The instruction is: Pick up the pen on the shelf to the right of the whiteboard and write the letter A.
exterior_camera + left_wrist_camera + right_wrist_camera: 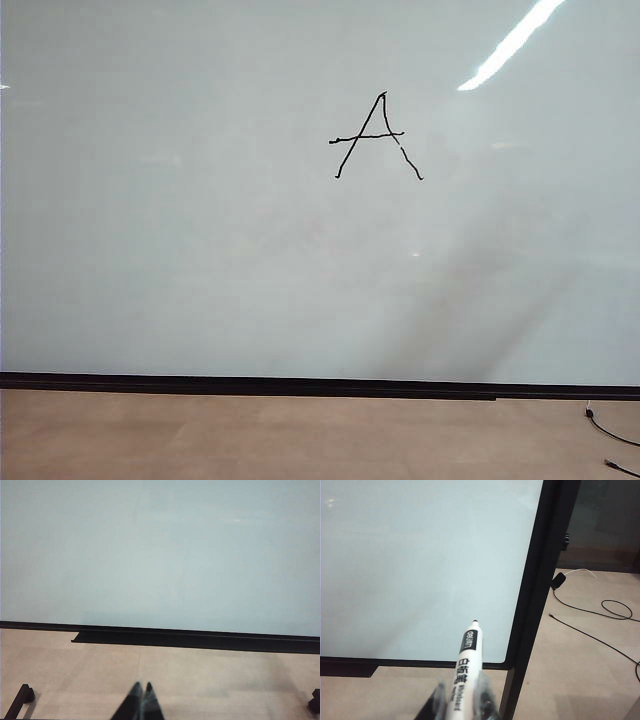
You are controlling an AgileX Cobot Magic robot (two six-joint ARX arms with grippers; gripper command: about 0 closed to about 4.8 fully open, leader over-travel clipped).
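a hand-drawn black letter a [377, 137] stands on the whiteboard [200, 220], upper middle, its crossbar running past the left leg. the pen [465, 666] carries black print along its white barrel: a brand word near the tip that looks like "deli", then larger characters and a line of small lettering, too blurred to read.

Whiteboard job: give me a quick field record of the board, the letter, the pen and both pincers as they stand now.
whiteboard: glossy, pale, black strip along its bottom edge
letter A: drawn in thin black lines, upper right of centre in the exterior view; crossbar overshoots left
pen: white barrel, black tip uncapped, pointing toward the board, tip off the surface
right pincer: shut on the pen, near the board's right frame
left pincer: shut, empty, low, facing the board
written marks other than the A: none visible
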